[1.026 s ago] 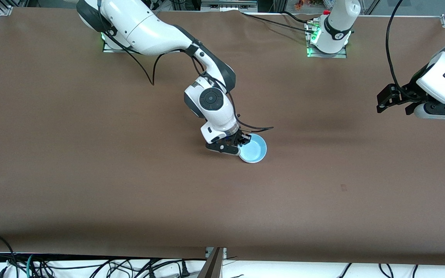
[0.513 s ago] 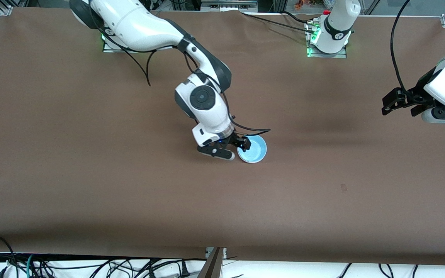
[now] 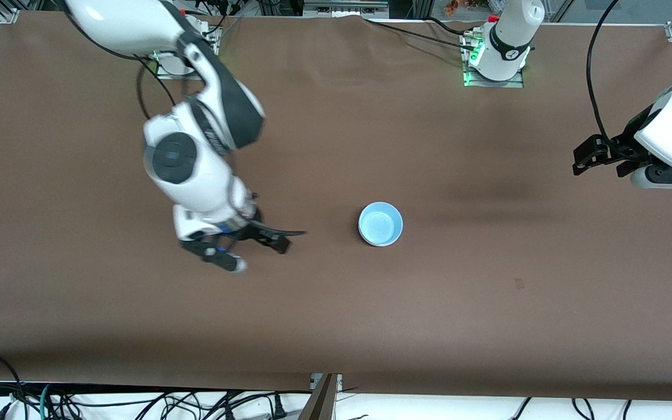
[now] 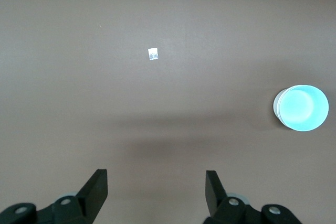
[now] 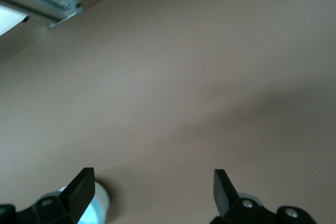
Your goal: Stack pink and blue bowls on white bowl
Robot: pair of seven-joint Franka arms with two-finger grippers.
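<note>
The light blue bowl sits nested on top of a stack in the middle of the table. A white bowl's rim shows under it. The pink bowl is hidden. The left wrist view shows the blue bowl with the white rim beside it. My right gripper is open and empty over bare table, away from the stack toward the right arm's end. Its own view shows the blue bowl at the edge. My left gripper is open and empty, waiting raised at the left arm's end.
The brown table cover is bare around the stack. A small pale mark lies on it nearer the front camera, also seen in the left wrist view. Cables hang along the table's front edge.
My right gripper let go of the blue bowl's rim and pulled away toward the right arm's end, rising. The blue bowl stays on the stack. My left arm shifted only slightly.
</note>
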